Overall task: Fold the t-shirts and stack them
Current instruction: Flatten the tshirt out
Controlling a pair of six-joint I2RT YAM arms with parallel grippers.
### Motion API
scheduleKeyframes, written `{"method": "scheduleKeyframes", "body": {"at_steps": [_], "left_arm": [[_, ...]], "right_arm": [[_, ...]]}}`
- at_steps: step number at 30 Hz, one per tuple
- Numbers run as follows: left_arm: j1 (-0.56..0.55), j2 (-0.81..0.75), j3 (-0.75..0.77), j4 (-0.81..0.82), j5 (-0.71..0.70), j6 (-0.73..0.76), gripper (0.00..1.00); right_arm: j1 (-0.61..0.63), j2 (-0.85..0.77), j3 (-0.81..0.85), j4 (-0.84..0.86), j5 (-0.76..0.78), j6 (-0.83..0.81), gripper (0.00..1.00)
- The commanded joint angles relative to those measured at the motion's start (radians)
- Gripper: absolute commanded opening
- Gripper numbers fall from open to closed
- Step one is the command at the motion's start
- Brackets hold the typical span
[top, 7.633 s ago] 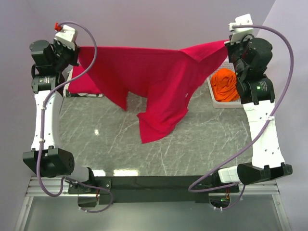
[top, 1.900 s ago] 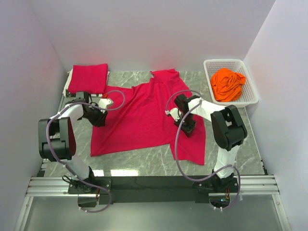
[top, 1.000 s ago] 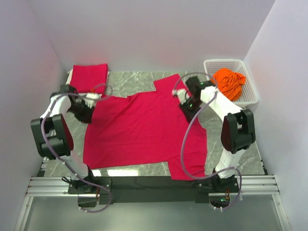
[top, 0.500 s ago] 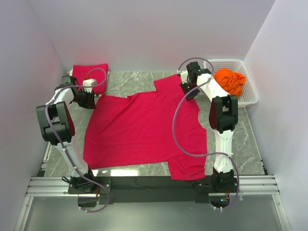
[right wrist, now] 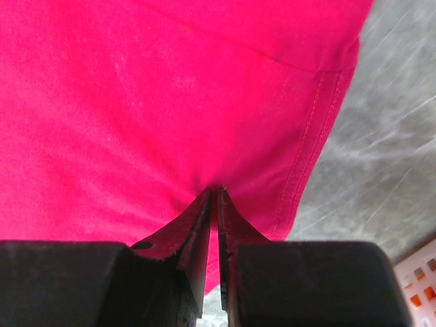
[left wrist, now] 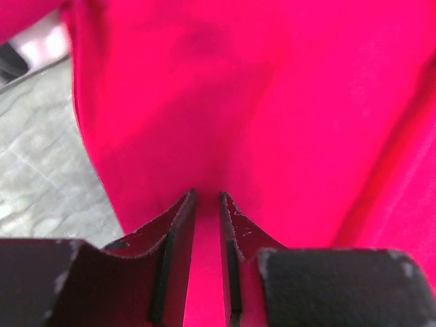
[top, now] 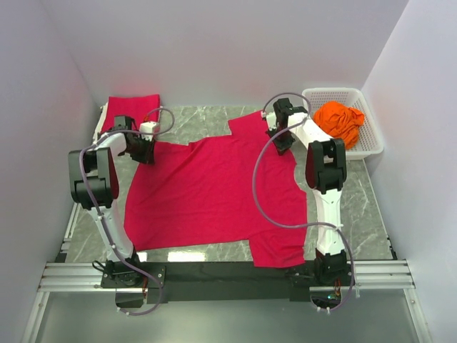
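A crimson t-shirt (top: 214,193) lies spread flat across the marble table, collar towards the right wall. My left gripper (top: 145,148) sits at its back left hem corner. In the left wrist view the jaws (left wrist: 207,197) stand narrow, with a fold of red cloth between them. My right gripper (top: 283,139) is at the back right sleeve. In the right wrist view it (right wrist: 216,191) is pinched nearly together on the cloth close to the stitched hem (right wrist: 310,136). Another red t-shirt (top: 132,111) lies folded at the back left. An orange t-shirt (top: 339,121) lies crumpled in the basket.
A white lattice basket (top: 335,91) stands at the back right, against the right wall. Walls close in the table at the left, back and right. Bare marble (top: 357,207) shows right of the spread shirt and along the near edge by the arm bases.
My left gripper has slid right from beside the folded stack onto the spread shirt's back left hem corner. My right gripper has dropped slightly onto the right sleeve and its jaws have narrowed on the cloth.
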Motion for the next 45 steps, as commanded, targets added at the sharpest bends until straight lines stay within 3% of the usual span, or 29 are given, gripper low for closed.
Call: {"method": "scheduleKeyframes", "body": {"at_steps": [1, 10, 13, 18, 23, 31, 45], "left_arm": [[0.01, 0.012, -0.028, -0.061, -0.061, 0.008, 0.27], [0.062, -0.068, -0.151, -0.124, -0.121, 0.074, 0.25], [0.088, -0.076, -0.093, -0.132, -0.051, 0.062, 0.29], [0.103, -0.087, 0.005, -0.125, 0.092, 0.017, 0.38], [0.108, -0.074, 0.077, -0.059, 0.097, -0.056, 0.41], [0.117, -0.019, 0.166, -0.023, 0.1, -0.116, 0.43], [0.129, -0.004, 0.133, 0.02, 0.063, -0.106, 0.45]], "right_arm": [[0.0, -0.018, -0.061, -0.066, 0.033, -0.025, 0.15], [-0.006, -0.165, -0.248, -0.057, -0.013, -0.063, 0.22], [-0.026, -0.19, -0.213, -0.013, -0.043, -0.028, 0.31], [-0.055, -0.152, -0.043, 0.024, -0.063, 0.05, 0.36], [-0.083, -0.083, 0.102, 0.055, -0.05, 0.125, 0.54], [-0.085, 0.037, 0.224, 0.047, -0.056, 0.168, 0.54], [-0.089, 0.138, 0.286, 0.119, -0.111, 0.214, 0.56]]}}
